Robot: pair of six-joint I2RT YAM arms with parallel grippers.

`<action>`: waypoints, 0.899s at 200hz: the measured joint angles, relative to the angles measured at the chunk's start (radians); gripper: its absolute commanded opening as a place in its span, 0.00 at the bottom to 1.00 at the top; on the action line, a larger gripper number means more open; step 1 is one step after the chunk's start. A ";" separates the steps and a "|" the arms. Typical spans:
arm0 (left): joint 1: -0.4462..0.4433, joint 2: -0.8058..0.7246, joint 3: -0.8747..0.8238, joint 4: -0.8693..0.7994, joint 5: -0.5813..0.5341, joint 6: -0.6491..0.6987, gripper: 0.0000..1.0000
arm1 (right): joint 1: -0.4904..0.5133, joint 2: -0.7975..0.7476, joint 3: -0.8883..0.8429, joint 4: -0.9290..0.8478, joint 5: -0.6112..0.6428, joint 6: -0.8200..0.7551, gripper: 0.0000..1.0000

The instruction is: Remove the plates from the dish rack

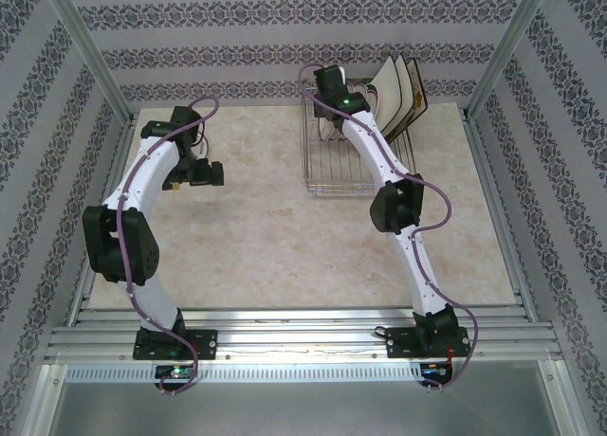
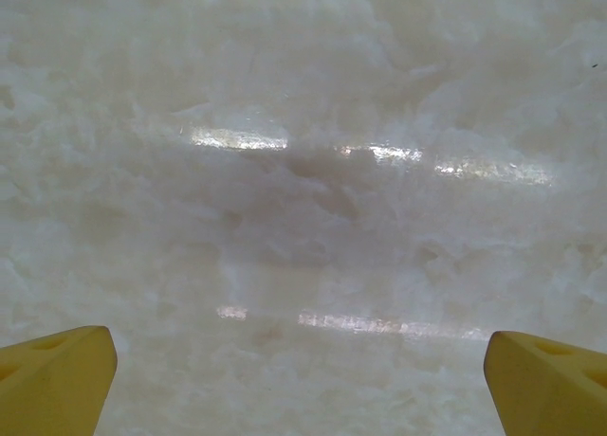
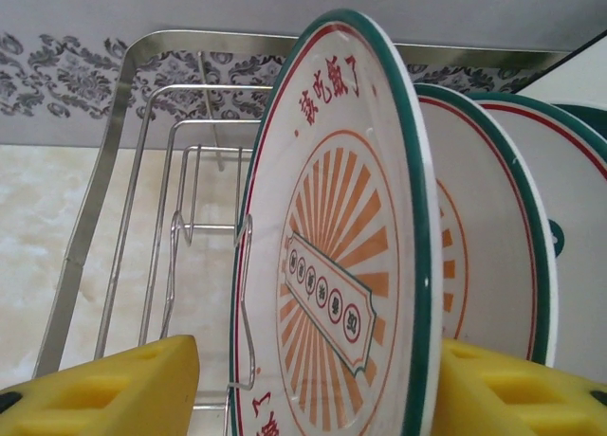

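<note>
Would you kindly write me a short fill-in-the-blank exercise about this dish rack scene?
1. The right hand straddles the front plate, whose outer rim is ____.
2. The dish rack holding the plates is built of silver ____.
3. The left hand, its jaws wide apart, has fingers coloured ____.
Missing words: green; wire; yellow.

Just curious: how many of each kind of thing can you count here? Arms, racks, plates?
Arms: 2, left and right
Rack: 1
Round plates: 3 clearly seen, perhaps another behind
Square plates: at least 2, leaning at the rack's far end
Total: at least 8
</note>
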 measured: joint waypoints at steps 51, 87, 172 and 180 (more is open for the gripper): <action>0.000 0.000 0.000 0.000 -0.004 0.000 1.00 | -0.003 0.014 0.001 0.029 0.010 0.024 0.37; 0.000 0.000 -0.001 0.004 -0.005 0.000 1.00 | -0.005 0.017 0.001 0.033 0.011 0.029 0.32; 0.000 0.000 -0.021 0.019 -0.020 0.000 1.00 | -0.002 0.017 0.001 0.039 0.045 0.037 0.11; 0.000 0.000 -0.021 0.021 -0.023 0.000 1.00 | -0.003 0.017 0.001 0.037 0.053 0.037 0.07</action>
